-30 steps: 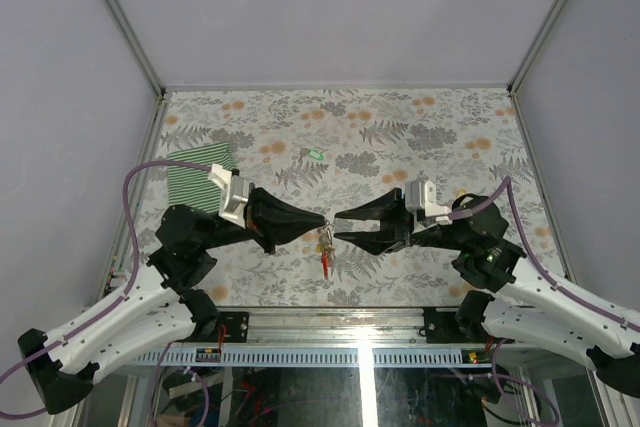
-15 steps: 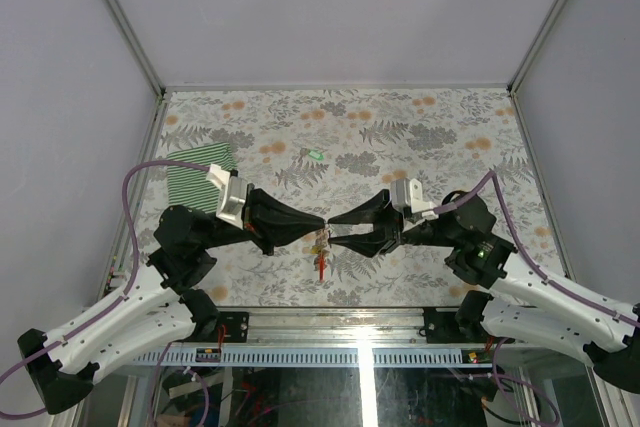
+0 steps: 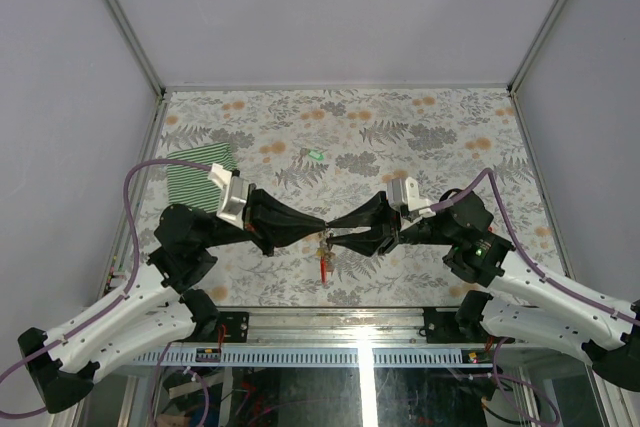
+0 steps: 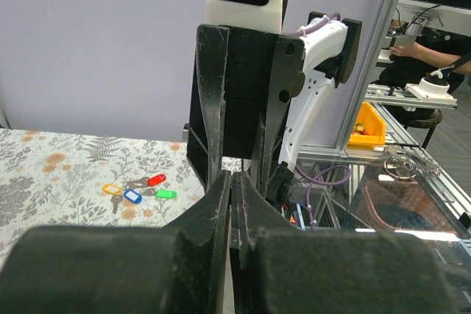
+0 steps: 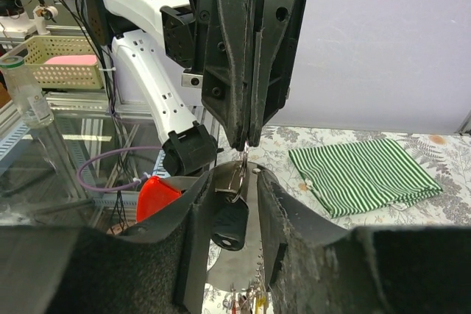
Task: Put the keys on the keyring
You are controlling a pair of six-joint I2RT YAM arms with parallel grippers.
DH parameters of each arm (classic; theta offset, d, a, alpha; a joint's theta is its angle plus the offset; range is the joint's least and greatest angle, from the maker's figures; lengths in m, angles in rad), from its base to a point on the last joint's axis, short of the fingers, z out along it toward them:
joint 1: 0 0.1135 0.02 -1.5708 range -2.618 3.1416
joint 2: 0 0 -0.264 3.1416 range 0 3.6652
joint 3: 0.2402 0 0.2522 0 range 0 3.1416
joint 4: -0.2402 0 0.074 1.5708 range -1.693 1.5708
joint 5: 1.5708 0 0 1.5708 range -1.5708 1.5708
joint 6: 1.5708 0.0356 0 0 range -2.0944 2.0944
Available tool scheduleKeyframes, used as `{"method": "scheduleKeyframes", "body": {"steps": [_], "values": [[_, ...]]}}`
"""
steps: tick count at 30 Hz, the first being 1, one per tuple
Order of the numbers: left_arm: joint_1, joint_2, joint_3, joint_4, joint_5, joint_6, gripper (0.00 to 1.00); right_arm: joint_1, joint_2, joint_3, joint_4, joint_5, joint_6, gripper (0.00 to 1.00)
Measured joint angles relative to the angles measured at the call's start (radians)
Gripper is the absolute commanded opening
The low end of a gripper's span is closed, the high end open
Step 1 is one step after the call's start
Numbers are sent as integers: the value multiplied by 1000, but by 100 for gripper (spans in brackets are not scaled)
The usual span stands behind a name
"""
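The keyring [image 3: 323, 250] hangs over the table's front middle, its red loop [image 3: 323, 267] lowest. My left gripper [image 3: 322, 223] is shut on its top. In the right wrist view those tips [image 5: 246, 145] pinch the wire ring [image 5: 240, 176] from above. A black fob [image 5: 229, 227], a grey metal strip [image 5: 243, 273] and the red loop [image 5: 157, 195] hang below. My right gripper [image 5: 235, 173] stands open, a finger on each side of the ring and fob. Loose keys [image 4: 140, 190] with yellow, blue, red and green heads lie on the table, seen as keys only in the left wrist view.
A green striped cloth [image 3: 198, 179] lies at the table's left, behind my left arm; the same cloth [image 5: 360, 174] shows in the right wrist view. Grey walls enclose the flowered table [image 3: 420, 137]. A metal rail runs along the near edge [image 3: 330, 315].
My right gripper has moved left up to the left gripper's tip, and its jaws have narrowed around the hanging keyring. The left arm has held still.
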Motion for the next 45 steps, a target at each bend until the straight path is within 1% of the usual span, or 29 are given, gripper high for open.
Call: {"method": "scheduleKeyframes", "body": {"steps": [4,10,14,20,22,23,26,27,29,31,33,39,45], "values": [[0,2,7,1,4,0,0,0,3,0,0,0,3,31],[0,10,9,1,6,0,0,0,11,1,0,-1,5,30],[0,16,9,1,8,0,0,0,14,5,-2,-8,4,27],[0,19,16,1,16,0,0,0,14,18,-8,-13,4,12],[0,19,18,1,20,0,0,0,14,19,-9,-16,4,1],[0,19,19,1,24,0,0,0,14,20,-11,-18,5,0],[0,19,20,0,26,0,0,0,14,33,-38,-18,3,0],[0,19,20,0,26,0,2,0,14,42,-56,-18,0,0],[0,19,20,-2,26,1,11,0,14,61,-97,-16,-9,0],[0,19,22,-7,25,4,20,0,15,93,-164,-8,-27,0],[0,16,29,-20,20,13,24,0,16,145,-266,6,-55,0],[0,-5,67,-98,-11,56,26,0,60,361,-610,66,-165,0],[0,-4,74,-165,-40,94,28,0,176,593,-966,153,-261,0]]}}
